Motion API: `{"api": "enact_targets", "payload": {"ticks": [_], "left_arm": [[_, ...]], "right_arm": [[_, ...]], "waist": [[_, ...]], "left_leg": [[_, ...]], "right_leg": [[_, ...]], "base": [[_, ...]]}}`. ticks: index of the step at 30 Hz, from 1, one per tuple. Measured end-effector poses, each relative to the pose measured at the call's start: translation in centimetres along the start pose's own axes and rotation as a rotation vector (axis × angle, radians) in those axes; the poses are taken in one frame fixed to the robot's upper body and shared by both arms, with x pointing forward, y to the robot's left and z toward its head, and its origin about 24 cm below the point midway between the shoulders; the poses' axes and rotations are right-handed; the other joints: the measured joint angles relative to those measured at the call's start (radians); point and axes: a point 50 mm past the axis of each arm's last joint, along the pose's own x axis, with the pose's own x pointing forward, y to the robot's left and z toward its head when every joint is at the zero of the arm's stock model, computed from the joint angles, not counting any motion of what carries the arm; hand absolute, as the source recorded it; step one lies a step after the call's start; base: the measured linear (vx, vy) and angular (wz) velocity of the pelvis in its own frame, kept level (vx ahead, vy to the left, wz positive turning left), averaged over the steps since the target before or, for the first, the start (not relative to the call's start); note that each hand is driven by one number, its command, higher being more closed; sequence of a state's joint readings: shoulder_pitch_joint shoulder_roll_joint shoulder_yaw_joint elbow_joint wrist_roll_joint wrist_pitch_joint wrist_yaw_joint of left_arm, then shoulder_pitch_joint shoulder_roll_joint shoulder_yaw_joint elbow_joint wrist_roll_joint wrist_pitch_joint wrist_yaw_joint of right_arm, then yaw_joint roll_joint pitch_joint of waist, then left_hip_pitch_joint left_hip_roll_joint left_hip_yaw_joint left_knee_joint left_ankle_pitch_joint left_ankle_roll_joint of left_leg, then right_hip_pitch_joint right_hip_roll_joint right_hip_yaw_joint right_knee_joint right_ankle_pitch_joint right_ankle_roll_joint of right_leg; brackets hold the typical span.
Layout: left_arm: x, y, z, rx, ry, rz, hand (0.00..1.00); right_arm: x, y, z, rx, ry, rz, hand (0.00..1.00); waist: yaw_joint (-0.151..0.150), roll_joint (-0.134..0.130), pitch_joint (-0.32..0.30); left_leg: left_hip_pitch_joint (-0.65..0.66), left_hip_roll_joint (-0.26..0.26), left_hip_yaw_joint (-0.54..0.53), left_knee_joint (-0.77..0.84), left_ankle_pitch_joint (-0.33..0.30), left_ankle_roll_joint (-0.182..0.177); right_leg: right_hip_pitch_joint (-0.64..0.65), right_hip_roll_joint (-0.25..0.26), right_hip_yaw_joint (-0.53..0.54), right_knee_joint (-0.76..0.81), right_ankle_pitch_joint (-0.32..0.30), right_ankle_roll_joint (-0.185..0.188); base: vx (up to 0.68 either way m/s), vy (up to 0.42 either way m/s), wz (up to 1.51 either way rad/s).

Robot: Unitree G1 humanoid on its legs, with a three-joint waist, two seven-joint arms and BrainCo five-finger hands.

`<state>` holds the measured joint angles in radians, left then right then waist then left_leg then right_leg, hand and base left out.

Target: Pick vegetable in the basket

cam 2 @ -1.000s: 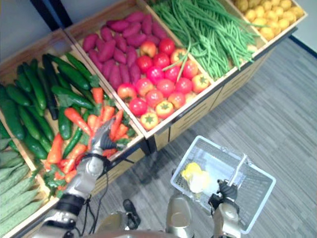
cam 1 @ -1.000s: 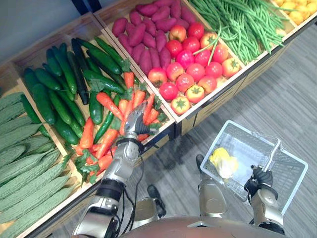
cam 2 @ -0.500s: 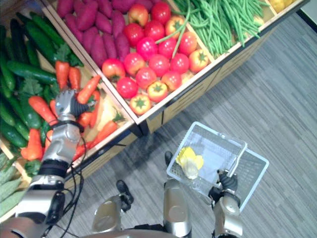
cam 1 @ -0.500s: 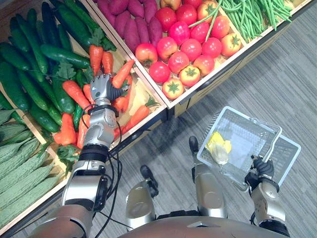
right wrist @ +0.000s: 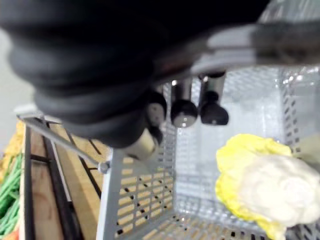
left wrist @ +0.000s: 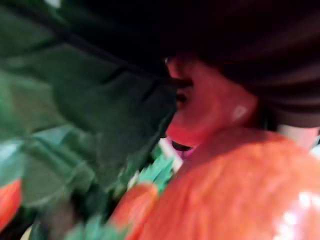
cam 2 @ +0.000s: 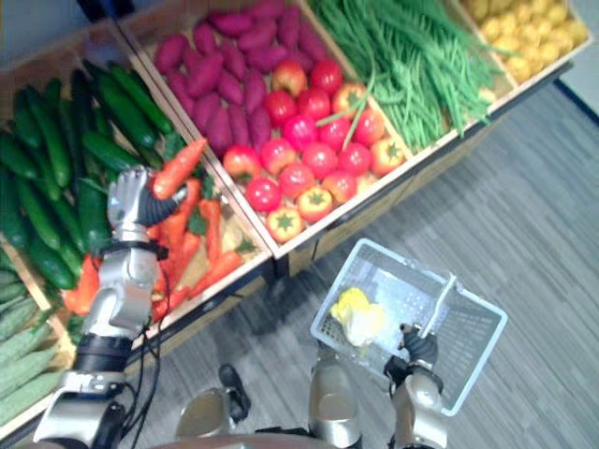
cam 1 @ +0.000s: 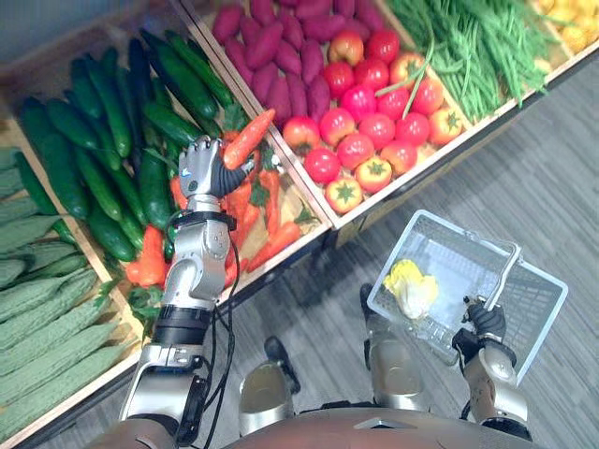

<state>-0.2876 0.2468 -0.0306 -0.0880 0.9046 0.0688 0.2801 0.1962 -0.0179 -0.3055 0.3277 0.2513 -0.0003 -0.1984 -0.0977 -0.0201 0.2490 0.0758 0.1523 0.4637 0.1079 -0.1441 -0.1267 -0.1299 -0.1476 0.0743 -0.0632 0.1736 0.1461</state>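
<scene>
My left hand (cam 1: 201,168) is shut on an orange carrot (cam 1: 249,137) and holds it above the carrot bin (cam 1: 251,201). That carrot (left wrist: 240,190) looms large and close in the left wrist view. My right hand (cam 1: 486,320) is curled round the handle (cam 1: 498,275) of a light grey-blue plastic basket (cam 1: 526,323) over the floor at lower right. Inside the basket lies a yellow-white cabbage (cam 1: 408,286), also seen as the cabbage (right wrist: 265,185) past my curled fingers (right wrist: 212,107) in the right wrist view.
The wooden stand holds bins of cucumbers (cam 1: 103,140), purple sweet potatoes (cam 1: 276,56), tomatoes (cam 1: 374,122), green beans (cam 1: 477,47) and bitter gourds (cam 1: 47,318) at far left. Grey floor (cam 1: 552,187) lies between the stand and the basket.
My left hand closed on a carrot and lifted it out of the pile. The camera shifted; the basket stays in my right hand.
</scene>
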Motion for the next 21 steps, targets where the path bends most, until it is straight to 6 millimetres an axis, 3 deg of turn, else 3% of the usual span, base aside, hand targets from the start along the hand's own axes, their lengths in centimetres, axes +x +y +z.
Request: {"api": "enact_targets", "payload": {"ticks": [7, 11, 12, 13, 14, 15, 16, 17, 18, 19, 20, 21], "left_arm": [[-1.7, -1.2, 4.2, -0.178, -0.136, -0.023, 1.00], [-2.1, -1.9, 5.3, -0.240, -0.170, -0.060, 1.00], [-2.4, -2.2, 5.6, -0.251, -0.179, -0.079, 1.00], [-3.0, -2.9, 5.5, -0.278, -0.170, -0.117, 1.00], [-3.3, -3.4, 5.4, -0.285, -0.161, -0.145, 1.00], [-3.9, -4.7, 5.2, -0.287, -0.145, -0.208, 1.00], [-4.8, -5.6, 4.7, -0.309, -0.110, -0.266, 1.00], [-5.3, -6.0, 4.5, -0.313, -0.095, -0.288, 1.00], [-6.2, -6.9, 4.4, -0.330, -0.068, -0.337, 1.00], [-6.7, -7.6, 4.5, -0.347, -0.055, -0.375, 1.00], [-7.1, -8.3, 4.7, -0.359, -0.049, -0.415, 1.00], [-7.9, -9.5, 5.2, -0.373, -0.043, -0.478, 1.00]], "right_arm": [[-1.0, -1.3, 0.8, -0.006, -0.041, -0.021, 1.00], [-1.3, -1.9, 1.6, 0.004, -0.079, -0.044, 1.00], [-1.2, -1.5, 2.2, 0.009, -0.101, -0.036, 1.00], [-0.9, -0.7, 2.9, 0.017, -0.127, -0.017, 1.00], [-0.7, 0.0, 3.2, 0.019, -0.136, 0.000, 1.00], [-0.7, 1.3, 3.6, 0.017, -0.148, 0.043, 1.00], [-0.7, 2.8, 3.9, 0.012, -0.158, 0.100, 1.00], [-0.8, 3.5, 3.9, 0.008, -0.160, 0.129, 1.00], [-1.0, 4.8, 3.9, -0.002, -0.163, 0.183, 1.00], [-1.3, 5.5, 4.0, -0.008, -0.167, 0.224, 1.00], [-1.5, 6.2, 4.1, -0.012, -0.175, 0.260, 1.00], [-1.9, 7.0, 4.1, -0.018, -0.180, 0.308, 1.00]], "waist": [[-0.005, 0.044, -0.059], [-0.015, 0.046, -0.066], [0.003, 0.043, -0.068], [0.011, 0.052, -0.070], [0.010, 0.057, -0.071], [0.008, 0.055, -0.073], [0.012, 0.049, -0.077], [0.016, 0.046, -0.084], [0.030, 0.042, -0.099], [0.033, 0.038, -0.106], [0.030, 0.039, -0.106], [0.017, 0.045, -0.110]], "left_leg": [[0.072, -0.021, 0.070, -0.045, -0.001, 0.000], [0.096, -0.022, 0.096, -0.049, 0.000, -0.002], [0.100, -0.017, 0.141, -0.035, -0.004, -0.003], [0.098, -0.001, 0.191, -0.013, -0.012, 0.002], [0.102, 0.009, 0.210, -0.006, -0.012, 0.002], [0.127, 0.018, 0.250, -0.004, -0.017, 0.000], [0.163, 0.025, 0.304, -0.001, -0.028, -0.014], [0.177, 0.027, 0.336, -0.001, -0.031, -0.019], [0.197, 0.031, 0.399, 0.002, -0.035, -0.024], [0.209, 0.036, 0.430, 0.009, -0.040, -0.032], [0.223, 0.048, 0.455, 0.020, -0.045, -0.040], [0.228, 0.072, 0.480, 0.056, -0.044, -0.040]], "right_leg": [[0.015, 0.002, 0.049, 0.004, -0.013, 0.008], [0.005, 0.010, 0.066, 0.019, -0.014, 0.006], [-0.033, 0.006, 0.017, 0.038, -0.050, -0.039], [-0.070, -0.033, -0.184, 0.108, -0.109, -0.142], [-0.087, -0.061, -0.299, 0.156, -0.135, -0.204], [-0.100, -0.122, -0.510, 0.242, -0.165, -0.304], [-0.102, -0.177, -0.677, 0.317, -0.178, -0.369], [-0.103, -0.197, -0.737, 0.344, -0.178, -0.374], [-0.108, -0.219, -0.822, 0.380, -0.177, -0.350], [-0.113, -0.215, -0.834, 0.384, -0.160, -0.281], [-0.131, -0.192, -0.809, 0.392, -0.159, -0.236], [-0.156, -0.160, -0.763, 0.407, -0.175, -0.227]], "base": [[-0.03, -0.010, -0.28], [-0.02, -0.036, -0.23], [-0.03, -0.023, -0.92], [-0.02, -0.007, -1.05], [0.01, 0.027, -1.16], [0.10, 0.055, -1.31], [0.12, 0.045, -1.49], [0.14, 0.009, -1.81], [0.10, -0.036, -1.66], [0.16, -0.094, -1.67], [0.20, -0.140, -1.33], [0.28, -0.210, -1.36]]}}
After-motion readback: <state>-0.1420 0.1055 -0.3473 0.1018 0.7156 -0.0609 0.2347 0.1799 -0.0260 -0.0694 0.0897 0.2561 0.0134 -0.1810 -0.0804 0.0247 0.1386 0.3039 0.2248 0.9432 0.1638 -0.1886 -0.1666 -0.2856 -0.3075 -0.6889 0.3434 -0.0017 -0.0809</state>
